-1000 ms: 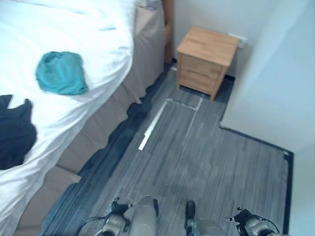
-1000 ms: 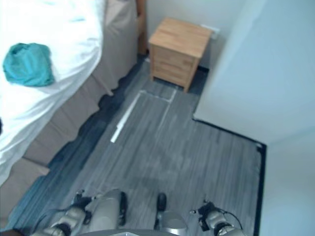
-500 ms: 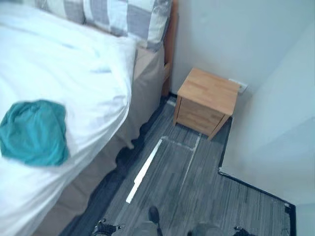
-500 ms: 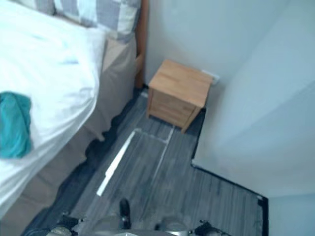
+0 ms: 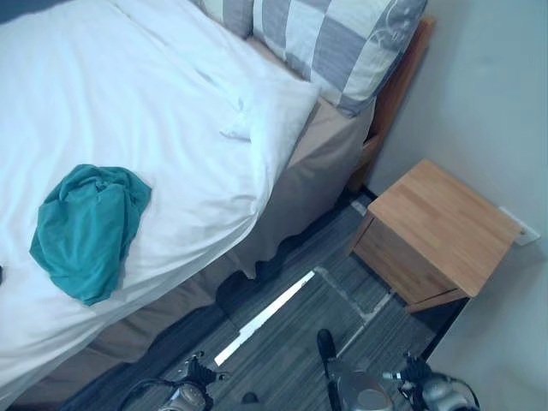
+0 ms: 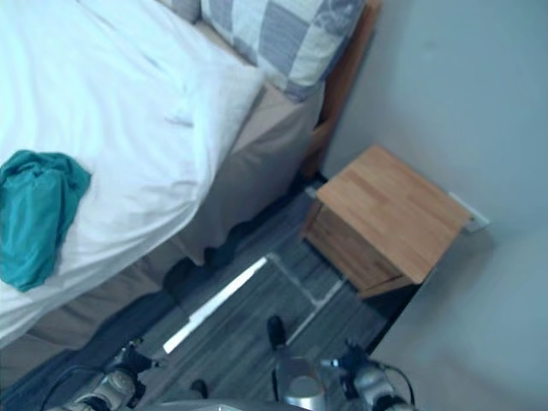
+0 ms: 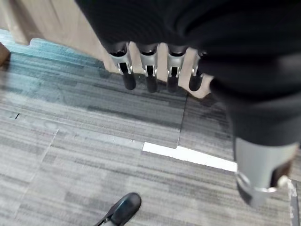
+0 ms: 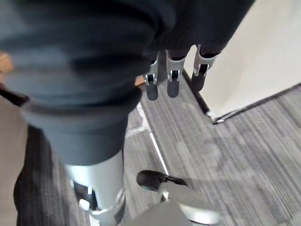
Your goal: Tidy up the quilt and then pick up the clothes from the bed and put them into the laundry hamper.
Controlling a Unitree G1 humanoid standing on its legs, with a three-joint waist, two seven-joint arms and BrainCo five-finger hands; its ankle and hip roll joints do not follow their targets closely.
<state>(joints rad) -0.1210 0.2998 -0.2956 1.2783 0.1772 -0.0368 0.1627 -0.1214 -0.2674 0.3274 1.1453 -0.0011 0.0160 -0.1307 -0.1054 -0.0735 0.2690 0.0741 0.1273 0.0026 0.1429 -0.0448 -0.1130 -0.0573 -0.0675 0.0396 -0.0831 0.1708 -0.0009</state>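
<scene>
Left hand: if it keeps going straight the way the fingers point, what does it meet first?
Probably the grey floor. The left hand hangs with fingers straight, holding nothing, pointing down at it near the white tape strip. Depth is unclear.

The bed [image 5: 321, 163] carries a white quilt [image 5: 128, 111] spread over its top, one corner folded back near the headboard end and its edge draped over the beige side. A crumpled teal garment [image 5: 86, 227] lies on the quilt close to that draped edge. Two grey-and-white checked pillows [image 5: 338, 38] rest at the head of the bed, against the wooden headboard [image 5: 402, 77]
</scene>
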